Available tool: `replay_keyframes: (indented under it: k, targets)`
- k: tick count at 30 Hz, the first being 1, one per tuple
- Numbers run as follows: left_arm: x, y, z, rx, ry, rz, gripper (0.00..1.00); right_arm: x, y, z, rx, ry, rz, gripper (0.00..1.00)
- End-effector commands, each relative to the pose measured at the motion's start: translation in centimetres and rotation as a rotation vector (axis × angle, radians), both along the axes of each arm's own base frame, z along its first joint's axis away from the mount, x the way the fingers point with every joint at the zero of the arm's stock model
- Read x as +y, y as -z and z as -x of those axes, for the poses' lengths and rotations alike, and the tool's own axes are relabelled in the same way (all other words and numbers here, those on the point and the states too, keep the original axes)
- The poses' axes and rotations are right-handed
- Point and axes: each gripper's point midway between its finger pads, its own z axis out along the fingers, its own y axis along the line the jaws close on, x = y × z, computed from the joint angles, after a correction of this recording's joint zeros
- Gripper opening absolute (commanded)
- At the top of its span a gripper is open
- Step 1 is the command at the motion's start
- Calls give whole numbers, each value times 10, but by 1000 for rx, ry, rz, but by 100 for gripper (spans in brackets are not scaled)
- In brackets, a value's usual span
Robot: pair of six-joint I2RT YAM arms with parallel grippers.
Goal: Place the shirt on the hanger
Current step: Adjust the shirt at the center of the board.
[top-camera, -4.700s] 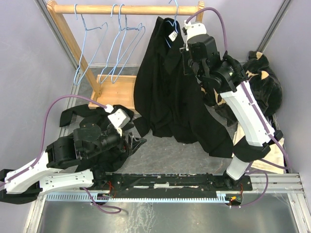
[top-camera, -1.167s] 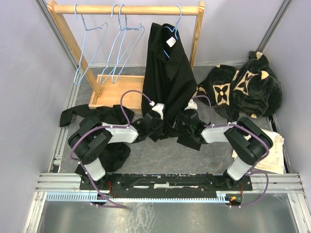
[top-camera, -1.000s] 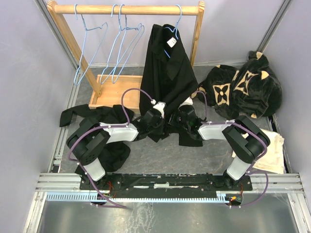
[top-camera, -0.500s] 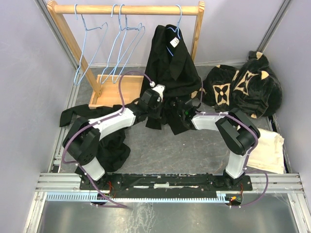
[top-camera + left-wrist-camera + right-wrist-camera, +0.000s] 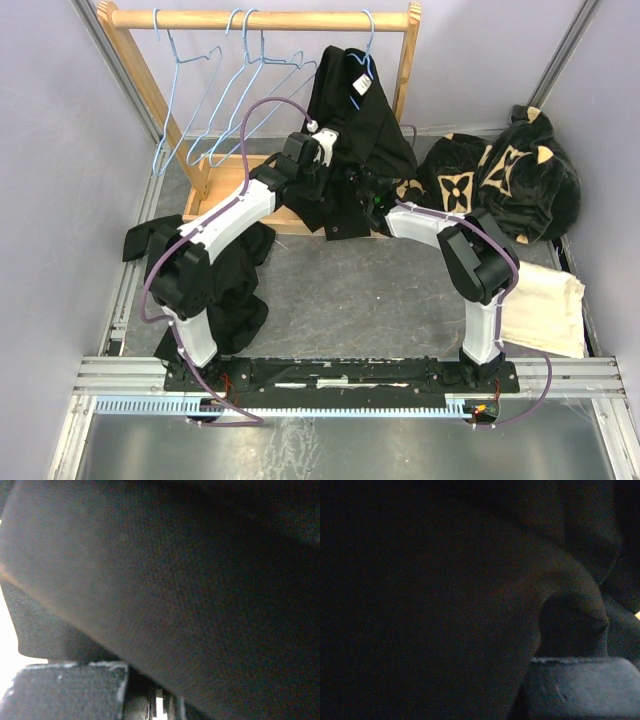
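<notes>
The shirt hangs from the hanger at the right end of the rack's rod, its white tag showing at the collar. Its lower part is gathered up in a bunch above the rack's base, and both my arms reach into that bunch from below.

My left gripper is closed tight on a fold of the shirt at its left side. Through my left wrist camera I see only black cloth pressed close, with one finger at the bottom edge.

My right gripper is buried in the shirt's right side. That wrist view is dark cloth with one finger low at the right, and I cannot tell how its jaws stand.

Spare hangers hang to the left on the rod. A flowered plush garment lies to the right, another black garment lies by my left arm, and a cream cloth lies at the right edge.
</notes>
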Motion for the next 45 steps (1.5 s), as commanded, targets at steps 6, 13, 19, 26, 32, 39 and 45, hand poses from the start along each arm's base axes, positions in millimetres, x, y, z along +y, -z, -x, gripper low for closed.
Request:
replay_keyframes:
  k: [6,13,19,26,32,39,45]
  targets:
    - [-47,-37,-25,-119,180,40,3,48,-63,3,-204,-199,1,25]
    - [-46,-20,-32,-91,184,28,3,47,-43,-7,-221,-219,65,26]
    - [-46,1,-30,-32,181,38,3,47,-11,-4,-160,-246,130,27]
    - [-44,37,-15,42,145,85,7,11,50,10,-45,-128,168,31]
    - [-37,53,-16,58,82,84,13,-10,79,23,23,-71,201,46]
    - [-24,54,-29,25,-25,59,25,-37,90,40,84,5,210,61]
    - [-25,54,-46,3,-89,87,17,-67,95,68,135,62,214,66]
